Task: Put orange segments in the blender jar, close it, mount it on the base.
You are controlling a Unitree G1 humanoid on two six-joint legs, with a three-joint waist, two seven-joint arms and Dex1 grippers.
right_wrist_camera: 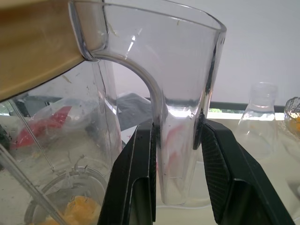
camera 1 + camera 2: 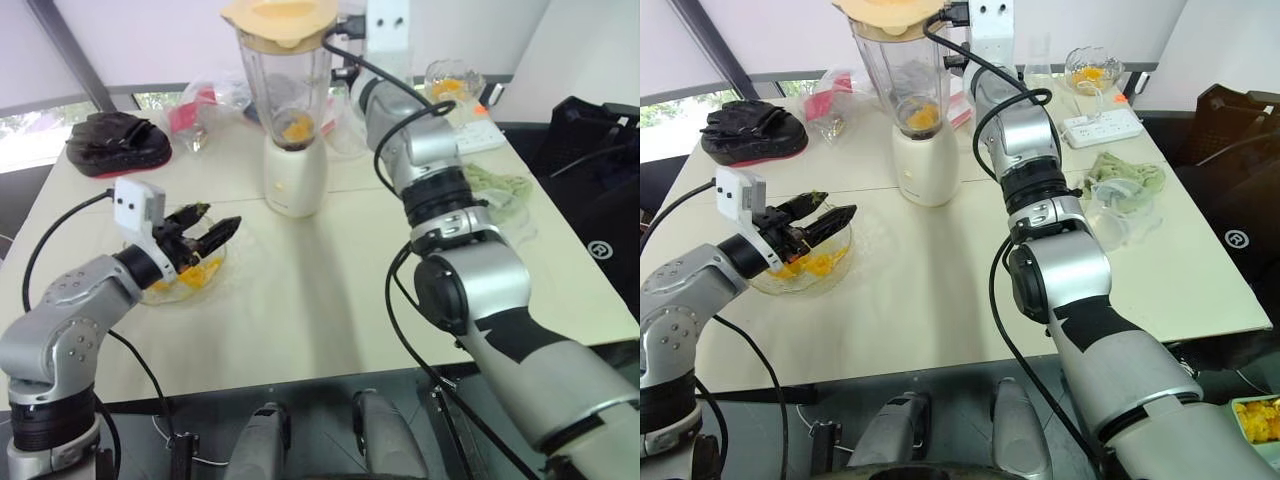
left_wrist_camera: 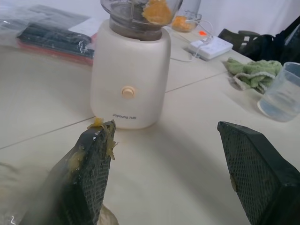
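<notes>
The blender jar (image 2: 285, 85) stands on the cream-white base (image 2: 295, 178) at the middle back of the table, with a cream-yellow lid (image 2: 280, 20) on top. Orange segments (image 2: 297, 128) lie at the jar's bottom. My right gripper (image 1: 176, 125) is shut on the jar's clear side handle, one finger on each side. More orange segments lie in a clear bowl (image 2: 170, 292) at the front left. My left gripper (image 2: 222, 216) hovers just above that bowl, open and holding nothing. Bits of orange pulp stick to one of its fingers (image 3: 93, 154).
A black bag (image 2: 118, 140) and plastic packets (image 2: 200, 105) lie at the back left. A stemmed glass cup of orange bits (image 2: 450, 80), a power strip (image 2: 480, 135), a green cloth (image 2: 500, 185) and a frosted clear cup (image 2: 1120, 205) are on the right.
</notes>
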